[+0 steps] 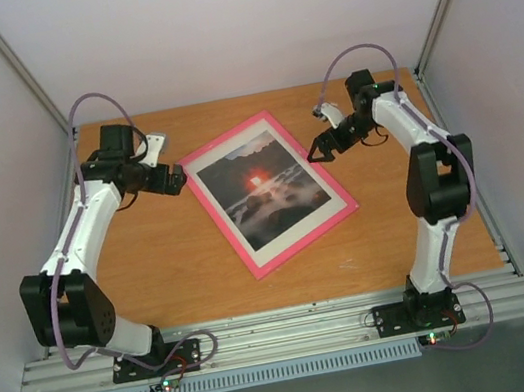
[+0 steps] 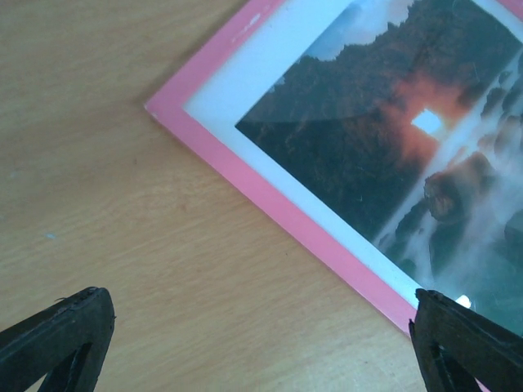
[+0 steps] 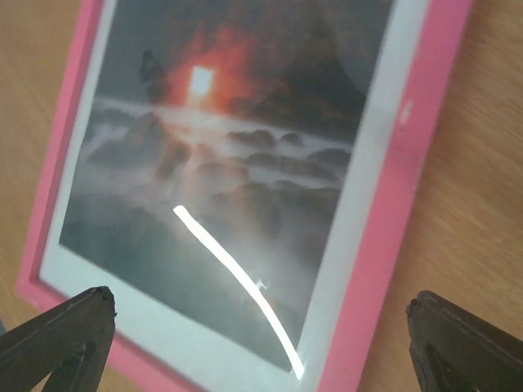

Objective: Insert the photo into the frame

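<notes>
Photo [image 1: 263, 188] sits in the frame [image 1: 305, 236]; left hand [image 1: 176, 179], right hand [image 1: 316, 156] gape empty
Looks thin, stiff, slick-paned: pinch the pink rim

Both arms reach inward, elbows bent. The left end effector [image 1: 176, 180] and right end effector [image 1: 319, 153] gape wide, empty.

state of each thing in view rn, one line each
photo, face up, seated inside the frame
frame, lying flat on the table, photo in it
left end effector, open, holding nothing
right end effector, open, holding nothing
</notes>
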You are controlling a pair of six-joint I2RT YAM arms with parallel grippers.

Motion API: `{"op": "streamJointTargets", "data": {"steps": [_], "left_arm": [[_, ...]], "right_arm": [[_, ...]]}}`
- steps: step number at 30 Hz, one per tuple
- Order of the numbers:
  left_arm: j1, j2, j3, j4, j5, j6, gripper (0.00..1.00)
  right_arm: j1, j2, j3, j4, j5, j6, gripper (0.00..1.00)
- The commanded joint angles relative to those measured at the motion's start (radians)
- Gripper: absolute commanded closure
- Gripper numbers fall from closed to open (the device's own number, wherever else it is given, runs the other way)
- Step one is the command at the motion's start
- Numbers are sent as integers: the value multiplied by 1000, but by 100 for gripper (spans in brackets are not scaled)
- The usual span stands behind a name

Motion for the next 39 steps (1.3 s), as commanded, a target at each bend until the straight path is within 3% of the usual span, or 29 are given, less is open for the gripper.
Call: {"op": "streamJointTargets", "data": {"steps": [1, 8, 12, 18, 29, 32, 39], "left_arm": [[3, -23, -36, 11, 21, -41, 1], [6, -46, -93, 26, -27, -99, 1], [8, -60, -143, 27, -22, -125, 1], [29, -39, -163, 35, -39, -151, 1], [78, 205, -57, -40, 197, -202, 1], [79, 262, -33, -30, 155, -243, 2], [80, 355, 1, -40, 164, -233, 17]], "right_arm": [[-54, 177, 156, -107, -78, 183, 3], [-78, 437, 412, -167, -83, 248, 7], [-78, 531, 472, -240, -157, 276, 10], [-69, 484, 253, -211, -254, 293, 14], [22, 206, -208, -242, -284, 136, 15], [36, 153, -255, -253, -270, 108, 14], [5, 159, -193, -239, -251, 146, 14]]}}
